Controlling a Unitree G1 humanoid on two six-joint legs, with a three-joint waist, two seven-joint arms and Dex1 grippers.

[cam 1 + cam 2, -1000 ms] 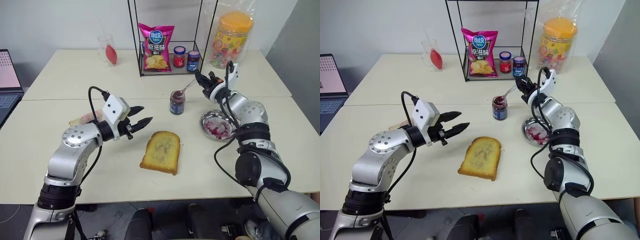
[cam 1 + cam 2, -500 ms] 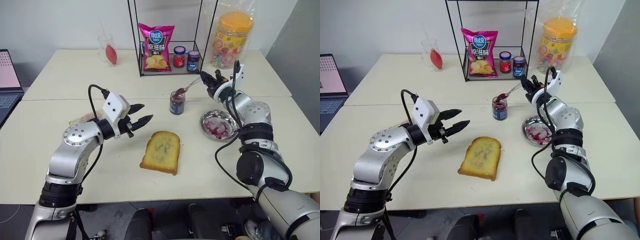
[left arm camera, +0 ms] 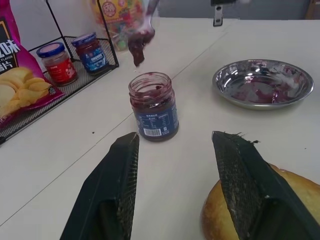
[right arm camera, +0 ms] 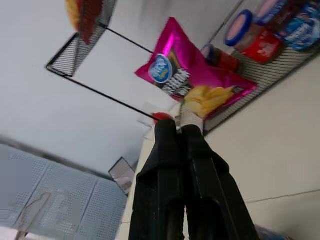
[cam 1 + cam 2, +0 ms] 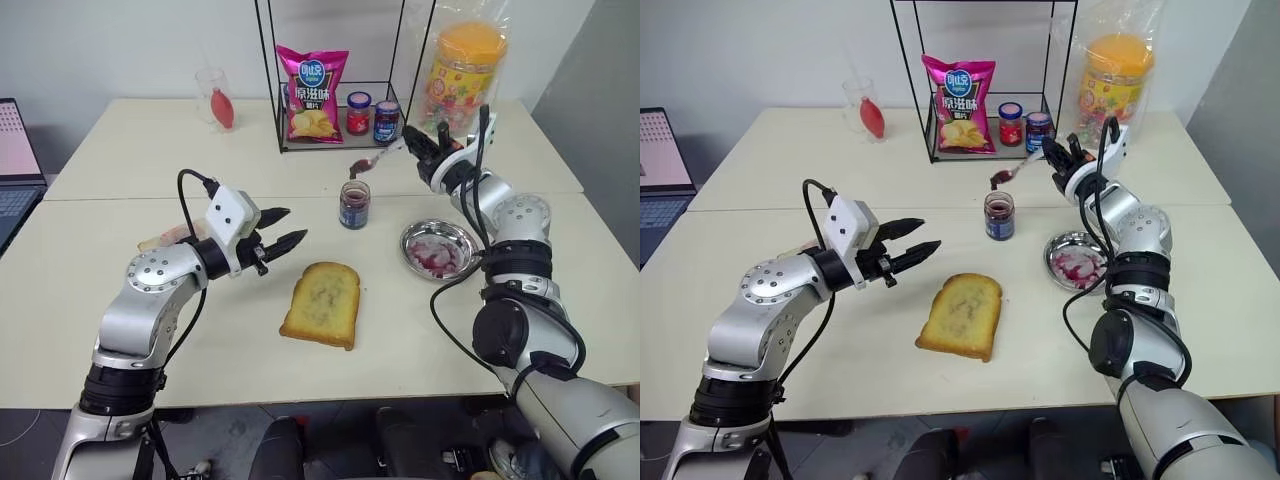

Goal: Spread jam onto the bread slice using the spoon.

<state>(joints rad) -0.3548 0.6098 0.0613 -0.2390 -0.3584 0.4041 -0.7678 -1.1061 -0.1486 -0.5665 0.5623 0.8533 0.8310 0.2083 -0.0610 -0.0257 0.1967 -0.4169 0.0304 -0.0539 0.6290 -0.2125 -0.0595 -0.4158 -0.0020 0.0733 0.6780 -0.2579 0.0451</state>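
Spoon: The small shiny silver metal spoon with a thin handle is in the air above the jar, its bowl loaded with a dark blob of jam. Judge it light, rigid and slick; grip it by the far end of the handle, as it is gripped now.
Right gripper: The right gripper has its two black fingers pressed together, pinching the spoon handle. Your grip area is narrow, so expect the handle to twist if you press the bowl hard against the bread.
Jam: The dark red-purple glossy jam sits in a small clear glass jar with a blue label, open, upright on the table, between the wire rack and the bread. Treat the paste as sticky and thick; the blob on the spoon hangs low and may drip if you tilt the bowl.
Jar: Glass, so judge it fragile, smooth and easy to tip.
Bread slice: The thick golden-brown toasted bread slice with darker crust lies flat on the table, nearer the robot than the jar, with no jam on it. Judge it light and crumbly, liable to slide under a sideways stroke.
Left gripper: The left gripper hovers with its fingers spread and empty, just beside the bread. You could use it to steady the crust edge.
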